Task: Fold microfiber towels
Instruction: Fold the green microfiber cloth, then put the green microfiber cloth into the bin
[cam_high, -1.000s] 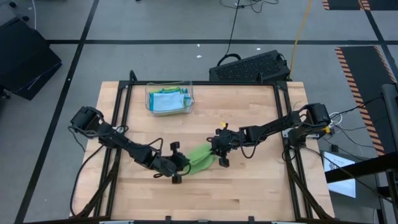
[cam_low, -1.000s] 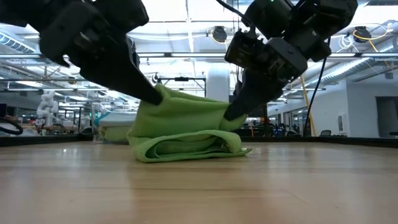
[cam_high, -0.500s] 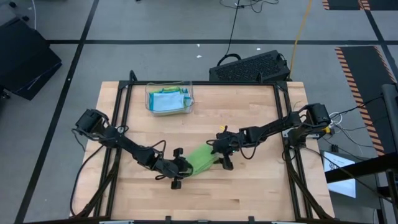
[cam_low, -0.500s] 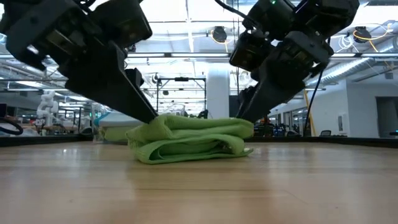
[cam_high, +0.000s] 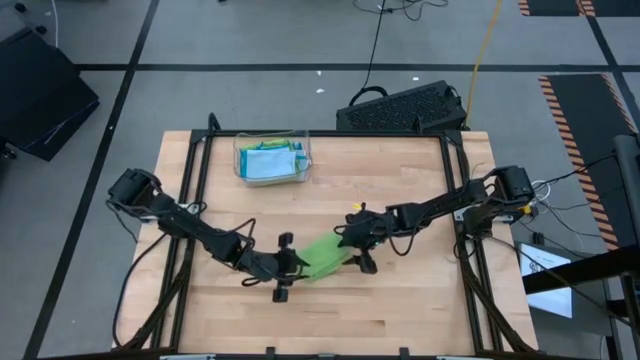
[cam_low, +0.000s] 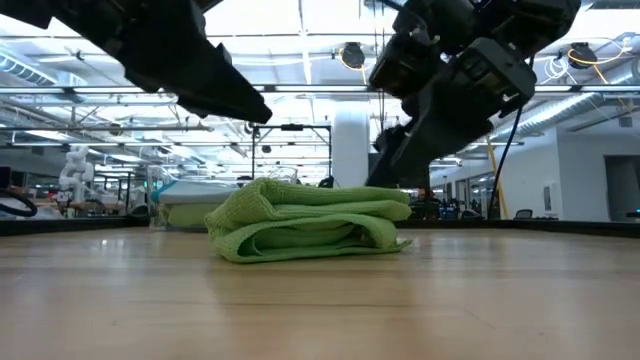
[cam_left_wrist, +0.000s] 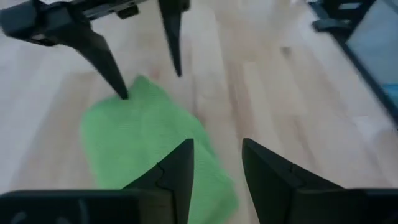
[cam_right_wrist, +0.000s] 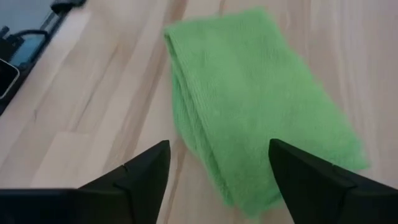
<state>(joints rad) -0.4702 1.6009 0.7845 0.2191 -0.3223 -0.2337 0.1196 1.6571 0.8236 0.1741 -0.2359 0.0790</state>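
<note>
A lime green microfiber towel (cam_high: 322, 258) lies folded in several layers on the wooden table (cam_high: 400, 310), also seen in the low view (cam_low: 305, 225). My left gripper (cam_left_wrist: 216, 146) stands open, raised above the towel's left end (cam_low: 240, 100). My right gripper (cam_right_wrist: 219, 146) stands wide open just over the towel's right end (cam_low: 400, 160); its fingers stand on either side of the towel's end. More folded towels, light blue and green, lie in a clear tray (cam_high: 272, 158) at the far left.
A black keyboard-like object (cam_high: 405, 108) sits beyond the table's far edge. Dark frame rails run along the table's left (cam_high: 190, 200) and right (cam_high: 462, 200) sides. Bare wood lies in front of the towel toward the near edge.
Both grippers have opened and let go of the green towel. Its upper layers, held up a second ago, have sunk onto the layers below. My left gripper has risen.
</note>
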